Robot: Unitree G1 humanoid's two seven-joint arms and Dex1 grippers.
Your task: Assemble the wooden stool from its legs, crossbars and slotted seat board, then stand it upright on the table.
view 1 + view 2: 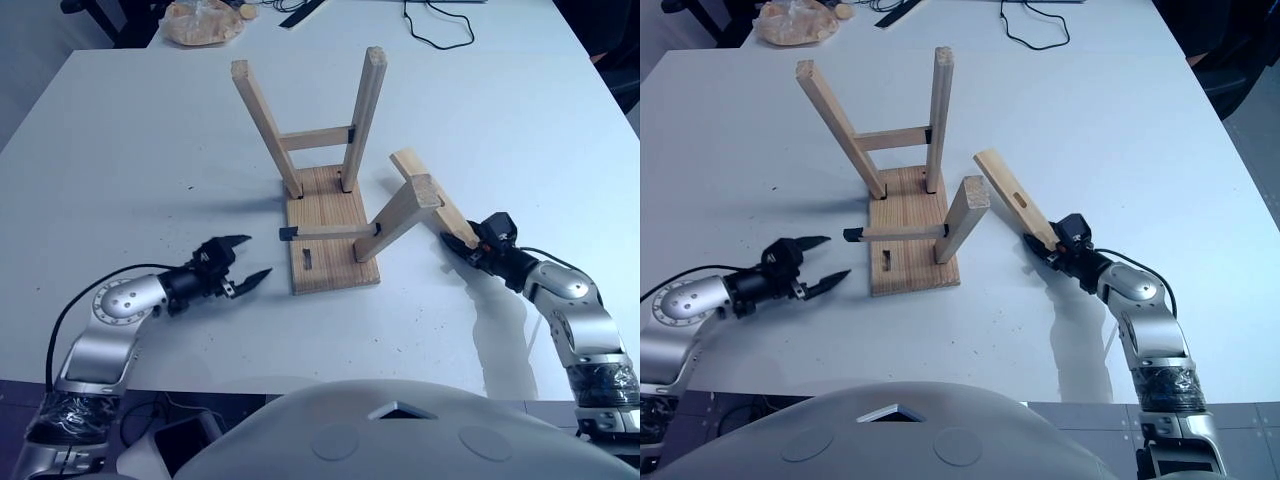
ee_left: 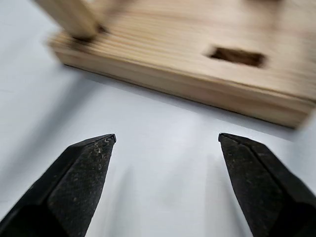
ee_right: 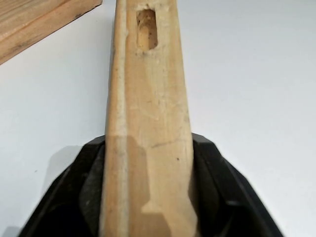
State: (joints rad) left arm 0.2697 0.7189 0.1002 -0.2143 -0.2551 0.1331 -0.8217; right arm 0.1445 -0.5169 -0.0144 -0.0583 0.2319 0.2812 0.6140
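The seat board (image 1: 330, 212) lies flat on the surface (image 1: 140, 150), with two legs (image 1: 364, 110) standing in its far slots, joined by a crossbar (image 1: 315, 138). A third leg (image 1: 398, 218) leans at a tilt from the near right corner, and a second crossbar (image 1: 325, 231) juts from it across the board. The right tool (image 1: 468, 246) is pinching the low end of the fourth leg (image 1: 1012, 192), which lies slanted just beside the leaning one. The left tool (image 1: 256, 257) is spread wide, holding nothing, just beside the board's left edge. The main risk is probably the leaning leg. It looks only half seated, so a knock from the held leg as it swings over could tip it out and take the crossbar with it. The grip sits at the very end of the held leg, so the leg may twist in the fingers when it is lifted, and its hole (image 3: 146, 29) would then miss the crossbar's free end. With nothing bracing the board, pushing a leg into the empty slot (image 1: 308, 260) could slide the board and rock the upright pair.
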